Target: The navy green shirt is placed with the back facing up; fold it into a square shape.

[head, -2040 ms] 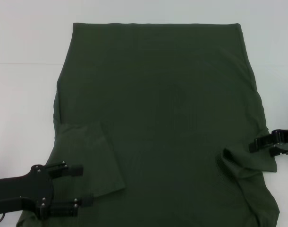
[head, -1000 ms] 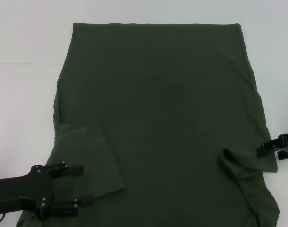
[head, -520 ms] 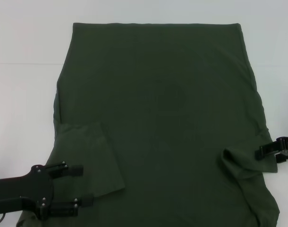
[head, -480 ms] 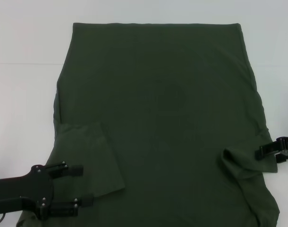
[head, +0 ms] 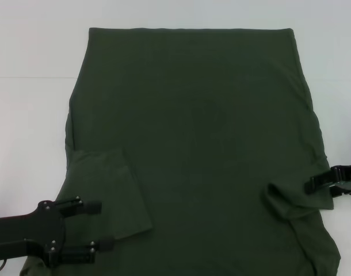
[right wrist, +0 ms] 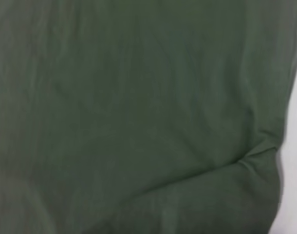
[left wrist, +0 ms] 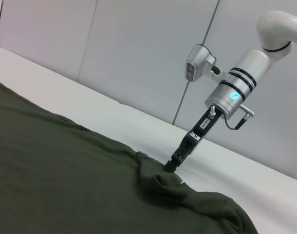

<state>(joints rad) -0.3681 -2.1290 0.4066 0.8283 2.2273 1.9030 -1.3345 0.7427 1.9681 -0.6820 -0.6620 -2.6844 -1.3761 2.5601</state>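
The shirt point(head: 193, 149), spread flat across the white table point(head: 26, 115), looks soft, light and limp, so it is best pinched at a sleeve edge. At its near left corner the left gripper point(head: 100, 225) hovers with jaws apart. The right gripper point(head: 309, 186), its jaws open, has slid back inward onto the right sleeve's edge.

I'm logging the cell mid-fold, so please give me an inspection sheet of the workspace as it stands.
Surface: white table, bare around the garment.
Job's things: navy green shirt spread plain side up; left sleeve folded inward, right sleeve bunched.
Clutter: nothing seen.
Grippers: left gripper open, over the shirt's near left edge; right gripper at the right sleeve edge, tip against the cloth.
Cables: short cable at the right wrist.
Surroundings: pale panelled wall.
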